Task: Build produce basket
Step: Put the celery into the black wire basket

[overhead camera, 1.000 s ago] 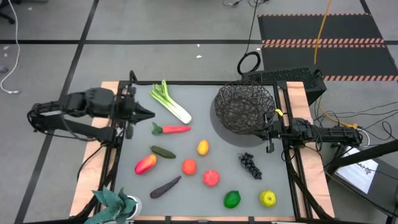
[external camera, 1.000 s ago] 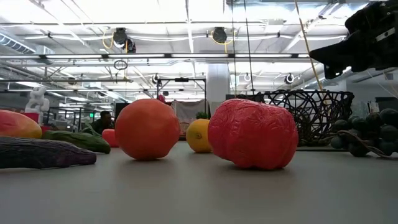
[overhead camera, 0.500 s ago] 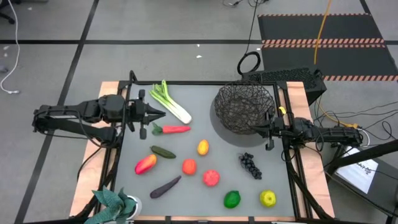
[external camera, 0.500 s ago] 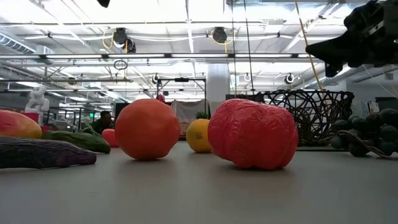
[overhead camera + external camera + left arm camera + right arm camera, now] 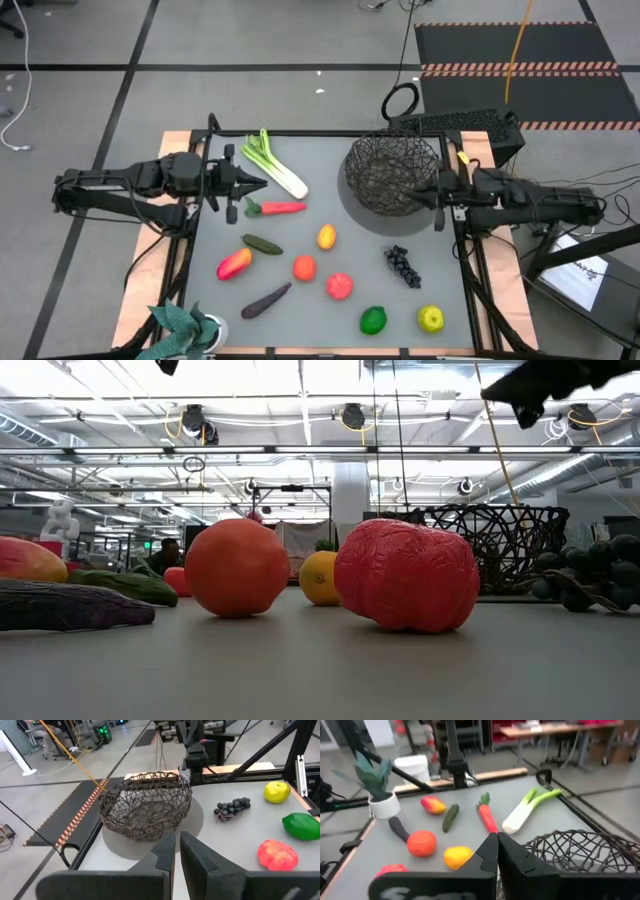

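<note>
Basket sits far right on the desk, holding nothing visible. Produce lies loose: leek, carrot, grapes. Left gripper hangs beside the carrot, fingers clenched. Right gripper at the basket's right rim, fingers clenched, tips partly lost against the mesh.

Two dark arms reach in level from opposite sides of the surface, pointing at each other. The left arm stretches across the left edge near the far corner, its left gripper just inside that edge, fingers pressed nearly together with only a thin slit between them. The right arm lies across the right edge, its right gripper at that edge, fingers closed together and empty.
</note>
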You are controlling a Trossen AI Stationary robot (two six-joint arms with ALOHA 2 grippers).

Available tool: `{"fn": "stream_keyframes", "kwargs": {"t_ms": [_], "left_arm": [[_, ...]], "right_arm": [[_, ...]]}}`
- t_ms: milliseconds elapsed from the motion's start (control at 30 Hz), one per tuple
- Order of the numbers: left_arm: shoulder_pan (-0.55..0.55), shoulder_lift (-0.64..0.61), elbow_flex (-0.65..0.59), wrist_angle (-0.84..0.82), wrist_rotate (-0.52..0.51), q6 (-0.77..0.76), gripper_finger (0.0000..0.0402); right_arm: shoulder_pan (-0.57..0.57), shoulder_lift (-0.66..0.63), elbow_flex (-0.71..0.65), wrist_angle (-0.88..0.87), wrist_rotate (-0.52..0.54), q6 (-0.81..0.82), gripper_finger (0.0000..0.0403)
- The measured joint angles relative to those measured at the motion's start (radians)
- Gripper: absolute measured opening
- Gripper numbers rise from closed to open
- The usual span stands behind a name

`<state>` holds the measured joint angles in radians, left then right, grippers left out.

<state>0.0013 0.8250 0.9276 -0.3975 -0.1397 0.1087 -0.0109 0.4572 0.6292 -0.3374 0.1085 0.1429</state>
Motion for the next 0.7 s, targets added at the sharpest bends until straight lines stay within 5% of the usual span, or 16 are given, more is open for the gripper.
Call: {"fn": "stream_keyframes", "kwargs": {"t_ms": [333, 700], "left_arm": [[0.000, 0.045, 0.002, -0.031, -0.022, -0.054, 0.0031], [0.160, 0.214, 0.002, -0.199, -0.356, -0.456, 0.0031]], "right_arm": [[0.015, 0.228, 0.146, -0.030, 0.063, 0.079, 0.0000], [0.133, 0.348, 0.058, 0.118, 0.184, 0.098, 0.0000]]}}
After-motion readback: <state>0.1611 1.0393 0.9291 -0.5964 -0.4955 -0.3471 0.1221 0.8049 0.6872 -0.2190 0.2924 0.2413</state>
